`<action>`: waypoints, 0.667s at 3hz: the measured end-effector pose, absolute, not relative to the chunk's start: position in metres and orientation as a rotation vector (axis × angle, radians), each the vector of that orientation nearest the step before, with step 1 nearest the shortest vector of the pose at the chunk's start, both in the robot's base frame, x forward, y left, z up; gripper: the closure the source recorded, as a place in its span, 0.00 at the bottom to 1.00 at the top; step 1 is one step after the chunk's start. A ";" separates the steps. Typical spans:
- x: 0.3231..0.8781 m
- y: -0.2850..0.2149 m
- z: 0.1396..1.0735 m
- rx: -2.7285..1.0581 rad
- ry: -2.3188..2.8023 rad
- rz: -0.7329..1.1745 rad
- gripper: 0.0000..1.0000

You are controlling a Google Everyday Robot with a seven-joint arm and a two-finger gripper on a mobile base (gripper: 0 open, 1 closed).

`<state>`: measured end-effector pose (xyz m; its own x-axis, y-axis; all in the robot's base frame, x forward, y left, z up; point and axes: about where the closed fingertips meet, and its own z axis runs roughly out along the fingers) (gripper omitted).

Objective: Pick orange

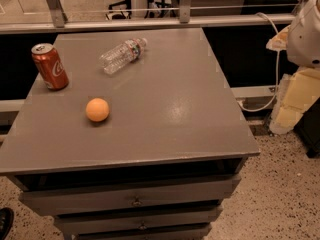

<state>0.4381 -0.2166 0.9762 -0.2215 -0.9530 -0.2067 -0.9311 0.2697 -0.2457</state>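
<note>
The orange [97, 109] is a small smooth orange ball. It rests on the grey table top [165, 104], on the left half, toward the front. Nothing touches it. My arm's white housing [307, 31] shows at the right edge of the view, beyond the table's right side. The gripper [294, 101] is the pale yellow part hanging below that housing, off the table and far to the right of the orange. It holds nothing that I can see.
A red soda can [50, 66] stands upright at the table's left edge, behind the orange. A clear plastic water bottle [122, 55] lies on its side at the back. Drawers [135, 199] sit under the table top. A white cable [276, 59] hangs at the right.
</note>
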 end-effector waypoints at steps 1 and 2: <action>0.439 -0.216 0.976 -1.719 2.225 -0.089 0.00; 0.443 -0.213 0.976 -1.699 2.196 -0.049 0.00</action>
